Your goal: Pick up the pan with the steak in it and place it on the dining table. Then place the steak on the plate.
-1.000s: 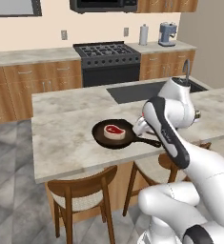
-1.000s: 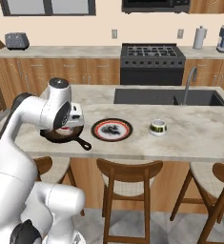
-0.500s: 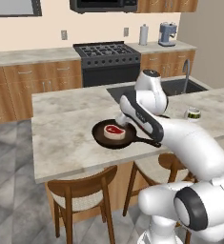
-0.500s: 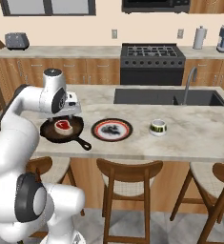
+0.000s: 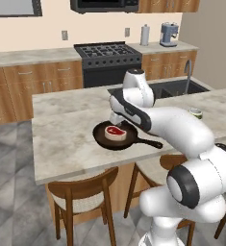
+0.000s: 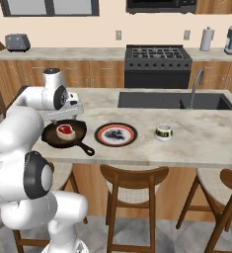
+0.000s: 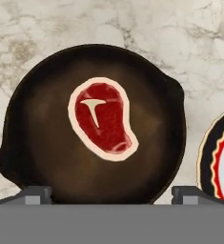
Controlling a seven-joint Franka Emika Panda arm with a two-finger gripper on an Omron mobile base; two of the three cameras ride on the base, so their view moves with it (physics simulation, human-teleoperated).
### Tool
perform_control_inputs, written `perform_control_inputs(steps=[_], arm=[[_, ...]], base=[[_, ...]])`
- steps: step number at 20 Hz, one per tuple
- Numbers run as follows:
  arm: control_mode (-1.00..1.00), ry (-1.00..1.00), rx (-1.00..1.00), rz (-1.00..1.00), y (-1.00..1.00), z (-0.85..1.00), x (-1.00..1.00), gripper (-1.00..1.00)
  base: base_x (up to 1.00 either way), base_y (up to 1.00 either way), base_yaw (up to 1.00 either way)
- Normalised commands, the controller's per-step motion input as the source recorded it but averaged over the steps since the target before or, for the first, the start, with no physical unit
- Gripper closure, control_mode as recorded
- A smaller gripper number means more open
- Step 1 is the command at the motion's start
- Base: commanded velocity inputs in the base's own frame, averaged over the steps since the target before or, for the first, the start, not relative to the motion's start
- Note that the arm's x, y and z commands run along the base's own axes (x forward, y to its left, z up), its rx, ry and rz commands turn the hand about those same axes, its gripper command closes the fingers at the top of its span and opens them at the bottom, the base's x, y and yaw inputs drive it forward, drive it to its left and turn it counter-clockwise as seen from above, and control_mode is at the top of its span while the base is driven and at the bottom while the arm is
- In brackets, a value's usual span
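The dark pan [image 5: 130,141] [image 6: 50,136] [image 7: 46,143] lies flat on the dining table [image 5: 61,139] [image 6: 201,143] [image 7: 132,24], near its front edge. The steak [image 5: 115,132] [image 6: 64,130] [image 7: 102,118] lies in the middle of the pan. The pan's handle [image 5: 150,143] [image 6: 85,148] points along the table's front edge. My gripper [image 5: 117,120] [image 6: 68,117] [image 7: 111,193] hovers open above the pan's far side, its fingertips [image 7: 35,193] wide apart, holding nothing. The plate [image 6: 116,134] [image 7: 220,157] sits on the table beside the pan.
A small green-rimmed bowl [image 5: 195,113] [image 6: 163,132] stands beyond the plate. The sink [image 5: 182,89] [image 6: 172,100] with its faucet [image 6: 196,86] is set into the table's far side. Wooden stools [image 5: 85,192] [image 6: 132,180] stand along the front edge.
My hand has left the pan's rim, risen and swung over the pan's far side. The pan and the steak have stayed where they were.
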Motion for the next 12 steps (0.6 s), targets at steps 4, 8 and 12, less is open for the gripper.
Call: perform_control_inputs(steps=[4,8,12], arm=[[-1.00,0.00,-0.05,0.00,0.06,-0.33,0.23,-1.00],[-1.00,0.00,0.00,0.00,0.00,-0.01,0.00,-1.00],[-1.00,0.00,0.03,0.00,0.00,-0.16,0.00,-1.00]], base=[[0.00,0.00,0.00],[0.00,0.00,0.00],[0.00,0.00,0.00]])
